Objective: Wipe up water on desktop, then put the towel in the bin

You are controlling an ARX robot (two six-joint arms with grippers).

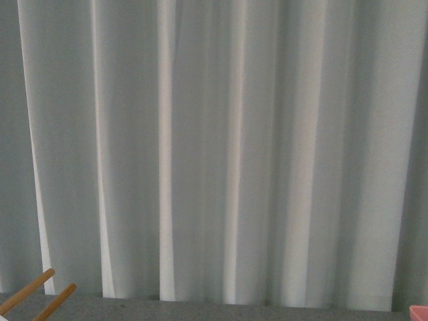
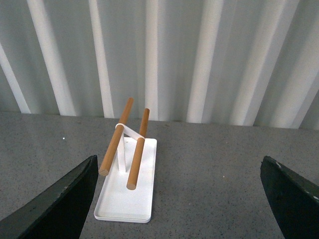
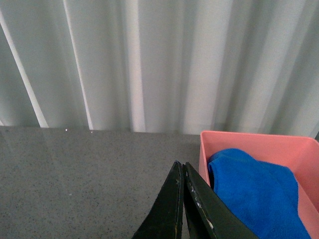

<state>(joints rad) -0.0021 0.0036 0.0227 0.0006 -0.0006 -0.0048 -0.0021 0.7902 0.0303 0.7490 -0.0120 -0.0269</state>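
The soft, light towel [image 3: 259, 191] lies in the bin [image 3: 249, 139] (apparently finished); right tool [image 3: 182, 172] pressed together, left tool [image 2: 179, 199] spread.

In the front view only the tips of two wooden rods [image 1: 30, 299] enter at the lower left corner and a sliver of the bin [image 1: 419, 311] at the lower right corner, both cut by the frame edge, while the desktop [image 1: 214, 311] shows as a thin strip along the bottom and neither arm appears. In the left wrist view the left gripper [image 2: 182, 199] shows just two dark fingers [image 2: 65, 201], cut off at the lower corners. In the right wrist view the bin's right and lower parts run out of frame, the towel [image 3: 259, 191] inside is cut at the bottom edge, and the right gripper [image 3: 182, 199] hides part of the bin's near wall.
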